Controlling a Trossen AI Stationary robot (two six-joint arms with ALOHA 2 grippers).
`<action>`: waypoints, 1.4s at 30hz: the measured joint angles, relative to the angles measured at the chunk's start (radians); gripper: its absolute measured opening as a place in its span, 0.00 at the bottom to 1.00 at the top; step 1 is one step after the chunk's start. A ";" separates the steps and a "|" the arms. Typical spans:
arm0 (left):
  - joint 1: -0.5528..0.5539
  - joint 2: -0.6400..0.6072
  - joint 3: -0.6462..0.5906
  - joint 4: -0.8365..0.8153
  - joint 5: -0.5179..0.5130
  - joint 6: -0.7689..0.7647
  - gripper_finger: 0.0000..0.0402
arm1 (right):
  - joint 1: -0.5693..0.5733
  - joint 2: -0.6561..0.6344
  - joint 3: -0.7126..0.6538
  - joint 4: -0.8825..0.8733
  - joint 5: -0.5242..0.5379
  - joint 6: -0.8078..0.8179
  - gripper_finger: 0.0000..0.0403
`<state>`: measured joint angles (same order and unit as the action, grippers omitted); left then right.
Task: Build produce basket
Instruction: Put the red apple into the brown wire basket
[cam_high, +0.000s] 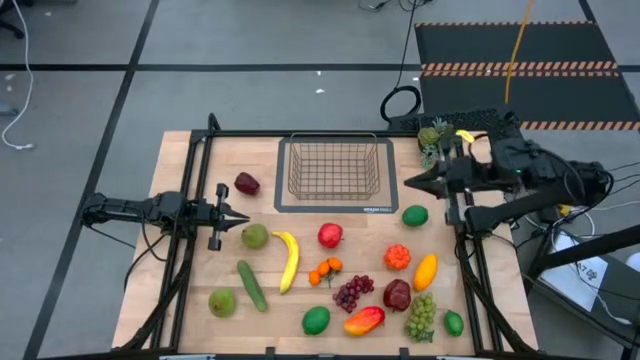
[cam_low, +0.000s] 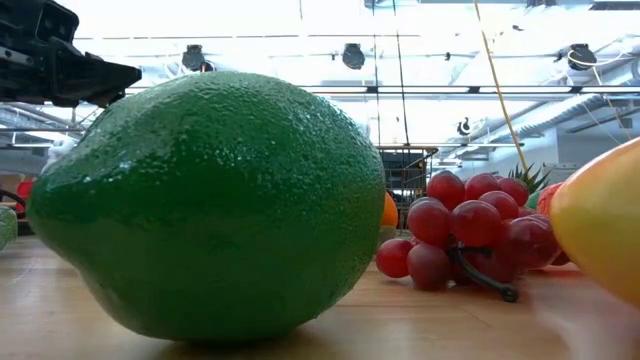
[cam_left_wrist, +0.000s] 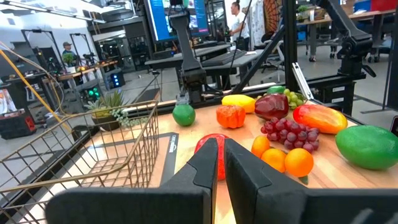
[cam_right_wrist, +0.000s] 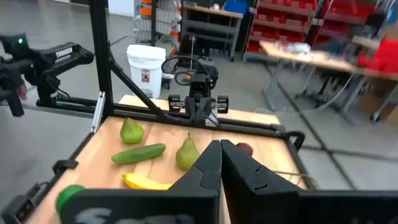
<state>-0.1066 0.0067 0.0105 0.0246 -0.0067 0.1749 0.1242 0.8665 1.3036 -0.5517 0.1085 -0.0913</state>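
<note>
The wire basket (cam_high: 333, 168) stands empty on a dark mat at the table's far middle; it also shows in the left wrist view, basket (cam_left_wrist: 93, 155). Toy produce lies spread over the near half: banana (cam_high: 289, 258), cucumber (cam_high: 252, 285), pears (cam_high: 255, 236), red apple (cam_high: 330, 235), purple grapes (cam_high: 352, 292), green grapes (cam_high: 421, 316), mango (cam_high: 363, 320), limes (cam_high: 415, 215). My left gripper (cam_high: 245, 215) hovers shut at the left, just beyond a pear. My right gripper (cam_high: 405, 182) hovers shut beside the basket's right side. Both wrist views show shut fingers: left gripper (cam_left_wrist: 219, 163), right gripper (cam_right_wrist: 221, 157).
A spiky green pineapple-like piece (cam_high: 432, 138) sits at the far right corner under the right arm, and a small yellow item is on the arm itself. A dark red apple (cam_high: 247, 183) lies left of the basket. In the low view a big green fruit (cam_low: 210, 205) fills the foreground.
</note>
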 joint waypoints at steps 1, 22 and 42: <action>0.000 0.000 0.000 0.000 0.000 0.000 0.08 | 0.000 0.028 0.033 -0.017 0.000 0.023 0.00; 0.001 0.000 0.000 0.006 -0.024 0.000 0.08 | 0.000 0.197 0.102 -0.029 0.000 0.111 0.00; 0.000 0.113 0.191 0.064 -0.148 -0.225 0.08 | 0.000 0.185 0.102 -0.036 0.131 0.113 0.00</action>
<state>-0.1066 0.1200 0.2016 0.0890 -0.1546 -0.0505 0.1238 1.0512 1.4052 -0.5879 0.2398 0.0215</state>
